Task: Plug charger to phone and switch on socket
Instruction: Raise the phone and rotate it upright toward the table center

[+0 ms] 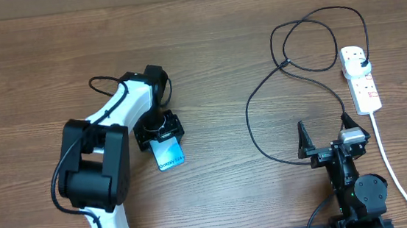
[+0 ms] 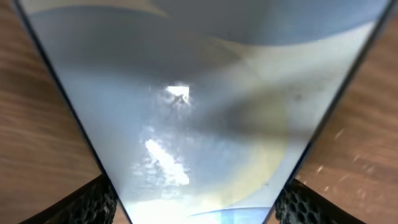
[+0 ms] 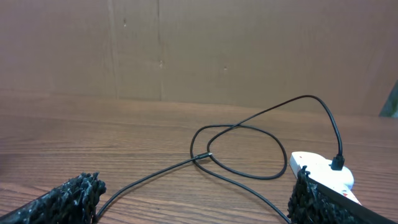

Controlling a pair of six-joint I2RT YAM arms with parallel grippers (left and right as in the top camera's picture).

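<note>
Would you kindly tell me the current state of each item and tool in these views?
Phone: screen lit, no cable attached.
Left tool: closed against the phone's two long edges, as far as the wrist view shows.
Right tool: open, empty.
Charger: plug seated in the power strip, connector tip loose on the table.
Power strip: charger plugged in; switch positions too small to tell.

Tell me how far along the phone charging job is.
Done: the charger is plugged into the socket. In hand: the left gripper holds the phone; the right gripper is open and empty. Left: plug the loose connector tip, lying far from the phone, into it, then press the socket's switch.
</note>
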